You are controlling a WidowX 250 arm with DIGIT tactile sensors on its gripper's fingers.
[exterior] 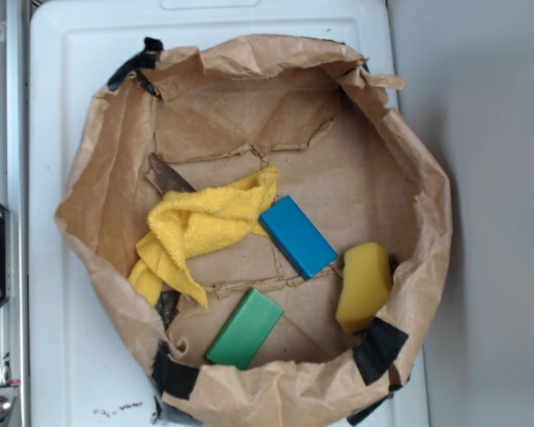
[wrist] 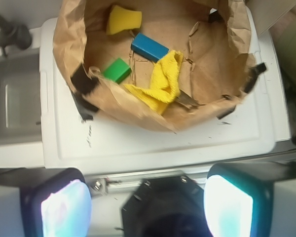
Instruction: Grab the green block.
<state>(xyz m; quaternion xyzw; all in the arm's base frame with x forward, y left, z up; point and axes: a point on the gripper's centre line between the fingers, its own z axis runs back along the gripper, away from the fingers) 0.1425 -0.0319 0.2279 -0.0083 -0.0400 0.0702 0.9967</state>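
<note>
**Green block in the paper bag, my gripper wide and empty**

My gripper (wrist: 147,207) hangs over the edge of the white surface (wrist: 153,140), short of the bag. Its two fingers (wrist: 56,210) fill the bottom corners of the wrist view, spread far apart, with nothing between them.

The green block (exterior: 245,328) lies flat on the floor of a crumpled brown paper bag (exterior: 409,169) whose walls are rolled down into a low rim, patched with black tape (exterior: 379,349) in several places. From above, the block sits close to the bag's lower wall, turned at a slant. In the wrist view it appears near the wall closest to me, partly hidden behind the rim.

A blue block (exterior: 298,236) lies near it toward the middle of the bag, also slanted and apart from the green one. A yellow sponge (exterior: 364,286) leans by the bag's wall, just beside the blue block's end. A rumpled yellow cloth (exterior: 198,230) sprawls across the other side, one corner touching the blue block, and a fold of it reaches close to the green block without my being able to tell whether they touch.
</note>
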